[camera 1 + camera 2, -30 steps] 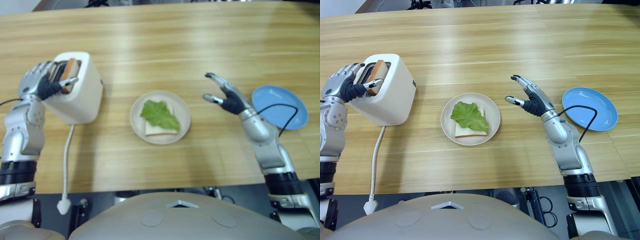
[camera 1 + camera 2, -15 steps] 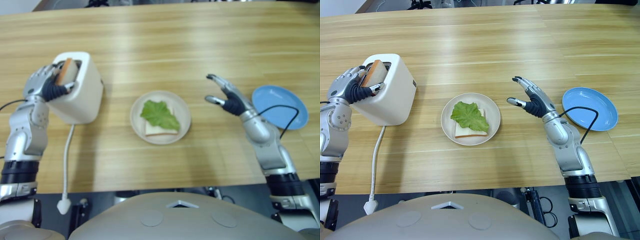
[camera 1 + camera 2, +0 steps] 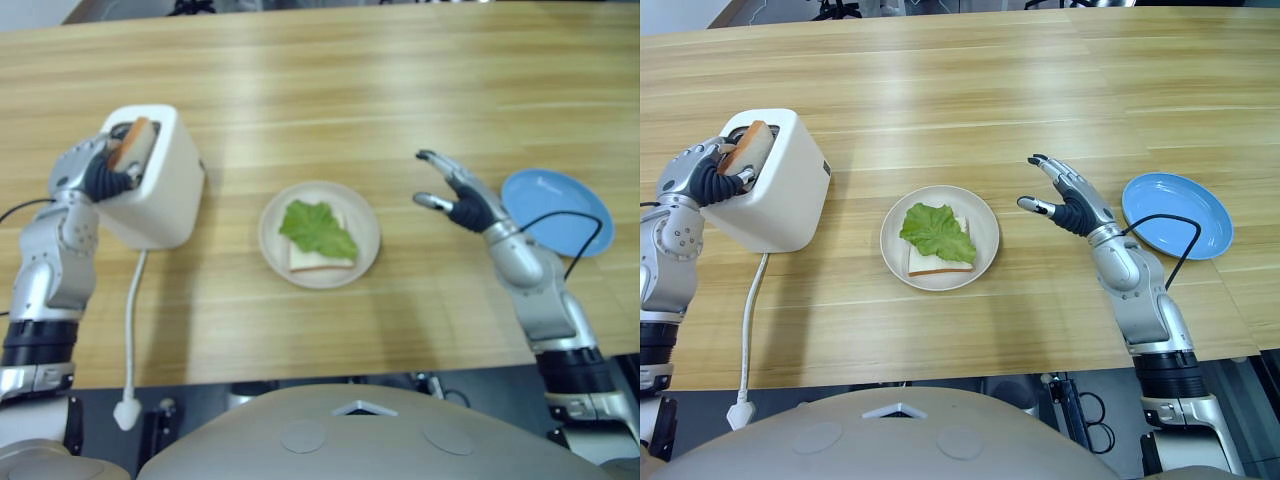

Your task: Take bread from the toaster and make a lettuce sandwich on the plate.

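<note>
Fingers [image 3: 712,183] of the left hand [image 3: 688,180] are closing around the slice of bread [image 3: 746,148] that sticks up out of the toaster [image 3: 780,205], so that's not a proper hold yet as far as I can see. Can't tell if the slice is fully clear of the slot though. The right hand [image 3: 1070,200] hangs over the desk [image 3: 940,100] with fingers spread wide and nothing in it, between the plate [image 3: 988,250] and a blue plate [image 3: 1175,215] off to the right.

Progress-wise I'd call it over halfway. The plate in the middle already has a bottom slice [image 3: 940,265] with a lettuce leaf [image 3: 935,232] lying on top. What's left is getting the toaster slice over there and setting it on the lettuce to close the sandwich.

Surface is a light wood-grain desk. The toaster's white cord [image 3: 748,320] trails off the near edge, unplugged, and a black cable [image 3: 1170,235] loops across the blue plate. Past the far edge there's only a strip of floor and some dark shapes, too small to make out.
</note>
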Action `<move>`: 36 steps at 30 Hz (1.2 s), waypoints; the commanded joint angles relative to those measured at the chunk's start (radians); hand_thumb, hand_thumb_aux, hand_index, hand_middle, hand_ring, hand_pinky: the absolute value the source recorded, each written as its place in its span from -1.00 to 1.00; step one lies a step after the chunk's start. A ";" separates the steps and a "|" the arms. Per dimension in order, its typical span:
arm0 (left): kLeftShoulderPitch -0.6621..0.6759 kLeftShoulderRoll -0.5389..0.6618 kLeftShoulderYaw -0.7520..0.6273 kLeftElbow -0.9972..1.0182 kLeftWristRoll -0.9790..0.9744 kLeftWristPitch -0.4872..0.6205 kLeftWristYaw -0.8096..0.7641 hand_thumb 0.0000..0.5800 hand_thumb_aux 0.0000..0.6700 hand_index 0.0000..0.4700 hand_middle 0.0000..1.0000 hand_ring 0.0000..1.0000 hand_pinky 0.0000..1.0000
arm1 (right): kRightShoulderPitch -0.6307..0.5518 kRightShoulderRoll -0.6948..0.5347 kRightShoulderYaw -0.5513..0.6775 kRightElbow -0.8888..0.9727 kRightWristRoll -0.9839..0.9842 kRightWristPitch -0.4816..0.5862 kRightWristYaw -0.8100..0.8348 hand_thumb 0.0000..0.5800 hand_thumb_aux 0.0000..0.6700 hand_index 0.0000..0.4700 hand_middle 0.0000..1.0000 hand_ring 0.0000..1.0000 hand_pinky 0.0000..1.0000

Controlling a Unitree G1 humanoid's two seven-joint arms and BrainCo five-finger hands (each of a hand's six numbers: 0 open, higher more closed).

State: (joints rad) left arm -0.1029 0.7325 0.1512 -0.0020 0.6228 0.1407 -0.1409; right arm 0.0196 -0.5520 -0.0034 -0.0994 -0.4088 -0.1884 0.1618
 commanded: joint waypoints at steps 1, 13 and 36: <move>-0.019 -0.043 0.093 -0.095 -0.145 -0.078 0.036 1.00 1.00 0.96 1.00 1.00 1.00 | 0.005 0.000 -0.006 -0.007 -0.008 0.006 -0.005 -1.00 -1.00 -1.00 -1.00 -1.00 -1.00; -0.059 -0.027 0.363 -0.385 -0.282 -0.304 0.172 1.00 1.00 0.96 1.00 1.00 1.00 | 0.011 0.007 0.012 0.029 -0.049 0.000 -0.049 -0.98 -0.99 -0.99 -1.00 -1.00 -1.00; -0.376 -0.315 -0.459 0.346 -0.563 -0.558 -0.587 1.00 1.00 0.96 1.00 1.00 1.00 | -0.032 0.025 -0.008 0.066 -0.041 0.018 -0.097 -0.56 -0.76 -0.77 -1.00 -1.00 -1.00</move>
State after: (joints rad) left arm -0.4573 0.4387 -0.2728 0.2417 0.0741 -0.4014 -0.6623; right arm -0.0183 -0.5263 -0.0037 -0.0464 -0.4489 -0.1806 0.0656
